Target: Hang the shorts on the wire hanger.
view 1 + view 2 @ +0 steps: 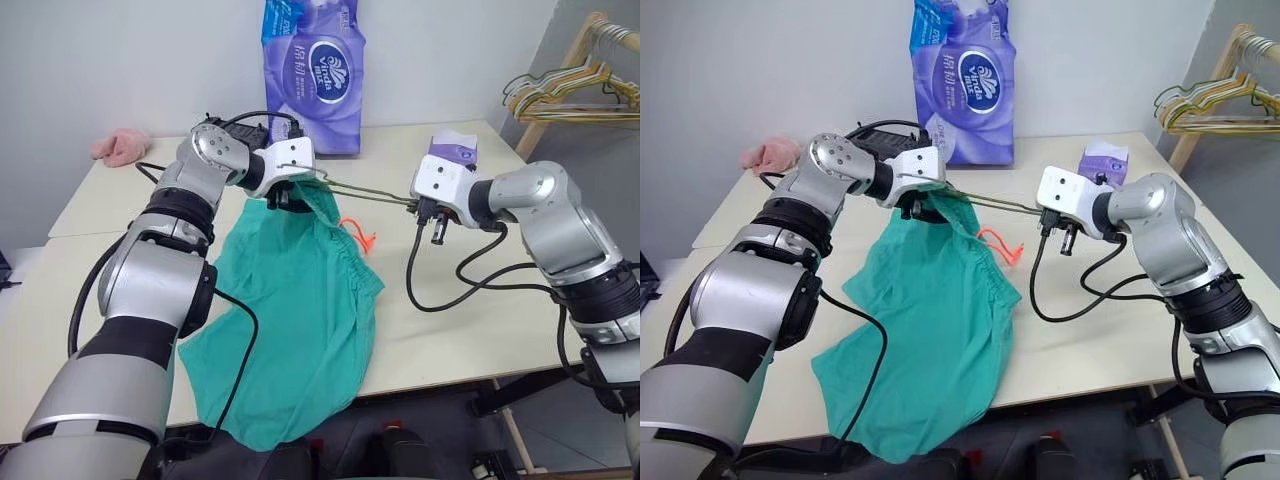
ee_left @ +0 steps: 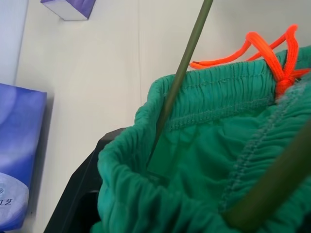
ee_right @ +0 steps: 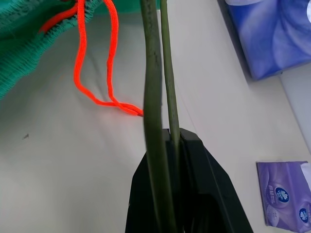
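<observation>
Right hand (image 1: 432,212) clamps the wire hanger (image 1: 365,192); left hand (image 1: 285,195), fingers partly apart, holds the shorts' (image 1: 290,310) waistband.

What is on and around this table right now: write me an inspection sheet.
Surface: pale tabletop, seam running across it.
Job's things: teal-green fabric shorts hang from the waistband over the table's near edge; thin olive-grey wire hanger passes into the waistband; orange drawstring lies loose.
Clutter: purple tissue pack, small purple tissue box, fluffy pink cloth.
Grippers: left gripper at the waistband, grip unclear; right gripper shut on the hanger's wires.
Cables: black cable loops under the right arm.
Surroundings: pale hangers on a wooden rack, grey wall.
</observation>
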